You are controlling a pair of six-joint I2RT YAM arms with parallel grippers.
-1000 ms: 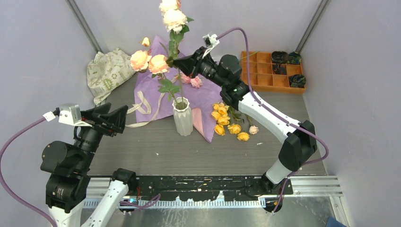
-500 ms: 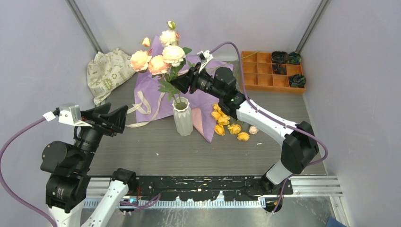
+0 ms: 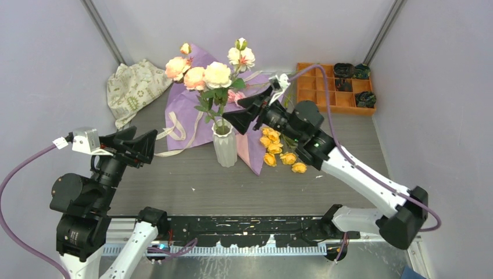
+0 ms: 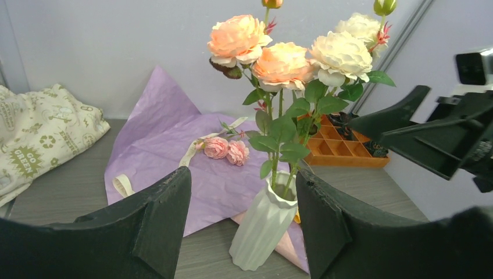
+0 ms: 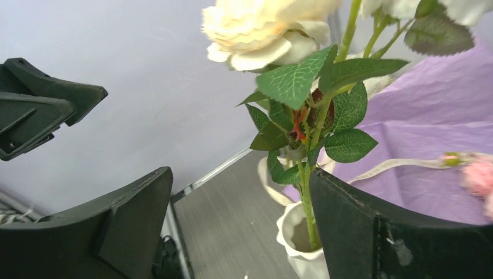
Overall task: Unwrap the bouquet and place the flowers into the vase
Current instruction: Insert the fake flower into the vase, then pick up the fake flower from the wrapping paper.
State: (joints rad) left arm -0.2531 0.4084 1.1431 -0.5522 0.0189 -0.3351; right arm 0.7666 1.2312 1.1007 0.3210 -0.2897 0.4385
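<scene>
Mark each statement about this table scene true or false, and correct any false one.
1. The white vase stands upright with roses in it. True.
2. The yellow roses lie on the table, outside the vase. True.
3. The right arm's jaws are shut on a stem. False: they stand open, gripping nothing.
4. The purple paper is wrapped round the roses in the vase. False: it lies spread out on the table.
5. The orange tray sits in the far left corner. False: it is in the far right corner.
</scene>
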